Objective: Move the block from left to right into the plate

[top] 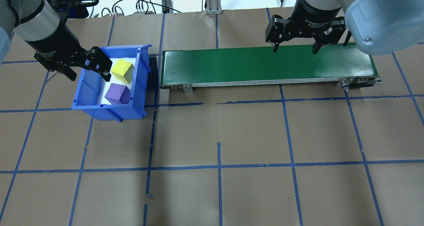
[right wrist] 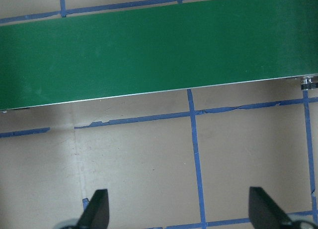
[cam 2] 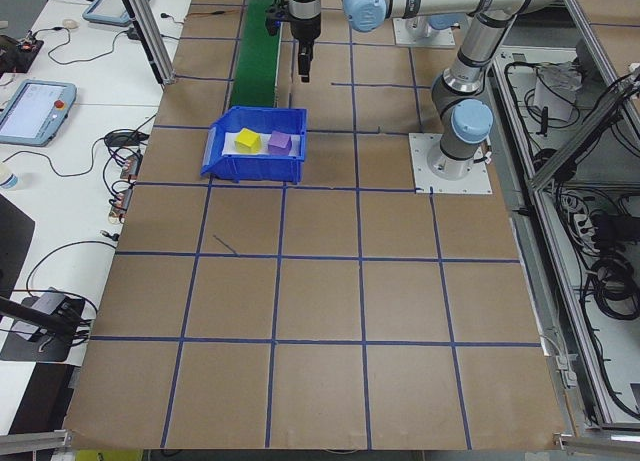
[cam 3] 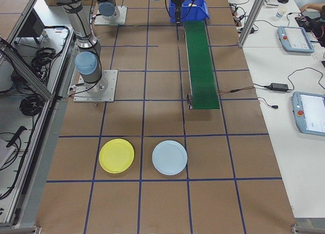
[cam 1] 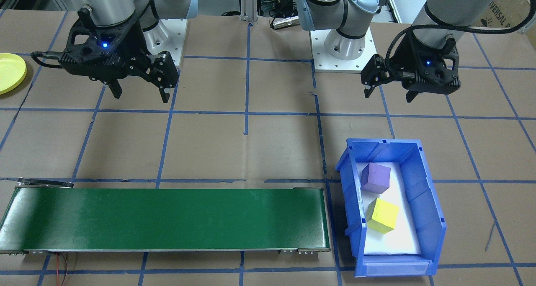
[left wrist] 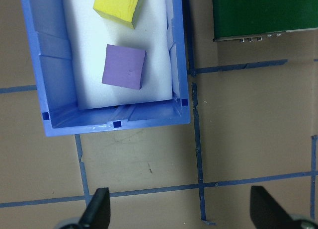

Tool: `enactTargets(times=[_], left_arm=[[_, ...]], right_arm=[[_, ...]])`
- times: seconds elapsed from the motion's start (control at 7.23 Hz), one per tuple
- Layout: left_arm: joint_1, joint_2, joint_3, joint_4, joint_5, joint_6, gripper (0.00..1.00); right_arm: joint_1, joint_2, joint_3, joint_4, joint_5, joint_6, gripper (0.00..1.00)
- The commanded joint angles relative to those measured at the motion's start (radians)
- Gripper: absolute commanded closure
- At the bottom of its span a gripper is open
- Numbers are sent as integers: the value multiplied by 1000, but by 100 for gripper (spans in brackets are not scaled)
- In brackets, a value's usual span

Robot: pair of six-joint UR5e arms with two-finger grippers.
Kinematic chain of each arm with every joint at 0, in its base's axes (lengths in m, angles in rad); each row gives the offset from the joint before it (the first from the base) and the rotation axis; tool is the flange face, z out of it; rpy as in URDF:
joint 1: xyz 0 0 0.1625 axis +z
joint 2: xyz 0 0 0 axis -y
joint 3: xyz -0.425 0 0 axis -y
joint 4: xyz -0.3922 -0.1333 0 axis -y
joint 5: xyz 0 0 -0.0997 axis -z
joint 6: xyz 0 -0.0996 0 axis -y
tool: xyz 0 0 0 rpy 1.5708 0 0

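Note:
Two blocks lie on the white liner of a blue bin [cam 1: 423,194]: a purple block [cam 1: 376,178] [left wrist: 124,67] and a yellow block [cam 1: 383,215] [top: 122,70]. My left gripper [cam 1: 389,91] [left wrist: 181,214] hangs open and empty, high above the table on the robot's side of the bin. The right gripper [cam 1: 140,95] [top: 294,50] is open too, holding nothing, raised on the robot's side of the green conveyor belt [cam 1: 167,219]. The yellow plate [cam 1: 8,72] [cam 3: 117,156] lies on the table past the belt's far end, on my right.
A light blue plate [cam 3: 169,157] lies beside the yellow one. The conveyor [top: 265,64] runs from next to the bin [top: 87,87] toward the plates. Blue tape lines grid the brown table. Cables and tablets sit beyond the table edges.

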Motion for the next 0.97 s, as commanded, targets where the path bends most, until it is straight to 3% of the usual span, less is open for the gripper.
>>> enactTargets(times=[0.0,0.41,0.83], left_arm=[[19,-90,-1,90,8,63,0],[65,-252,4,231,85,120,0],[69,-352,-15,282,80,139,0]], right_arm=[[0,0,-1,-1,0,0,0],[2,-2,0,-1,-3,2,0],[3,0,2,-1,0,0,0]])
